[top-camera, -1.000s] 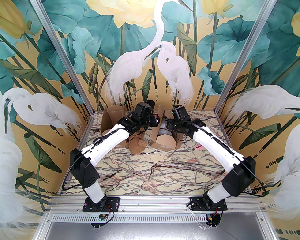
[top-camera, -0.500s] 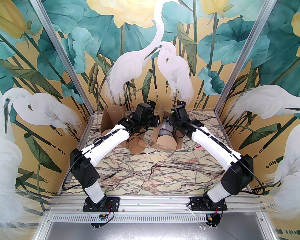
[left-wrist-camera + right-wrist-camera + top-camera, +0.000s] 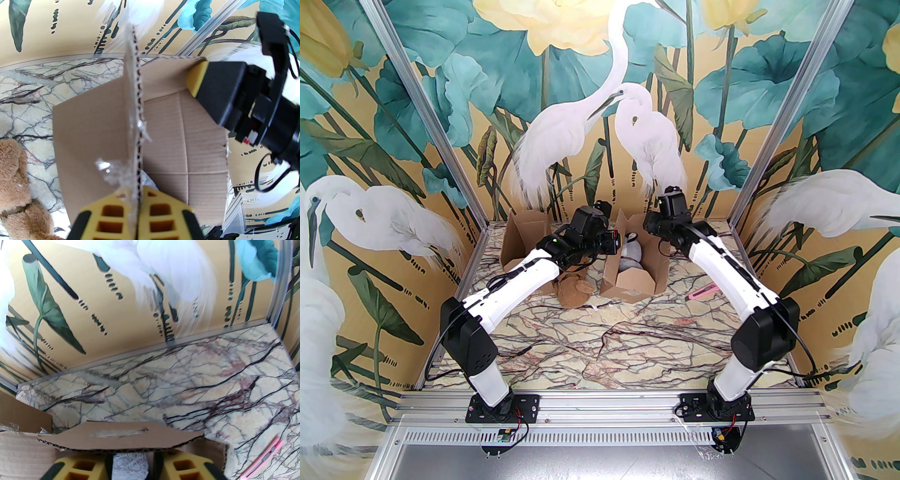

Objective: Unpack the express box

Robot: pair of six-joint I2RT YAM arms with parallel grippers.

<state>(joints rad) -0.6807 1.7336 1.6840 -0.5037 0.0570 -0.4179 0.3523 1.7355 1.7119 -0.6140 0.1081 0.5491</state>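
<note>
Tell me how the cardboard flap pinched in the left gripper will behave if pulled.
The flap shows a corrugated edge, so it will probably stay stiff yet hinge at its crease. The left gripper is shut on it; a hard pull would likely drag the open cardboard box along rather than tear it.
</note>
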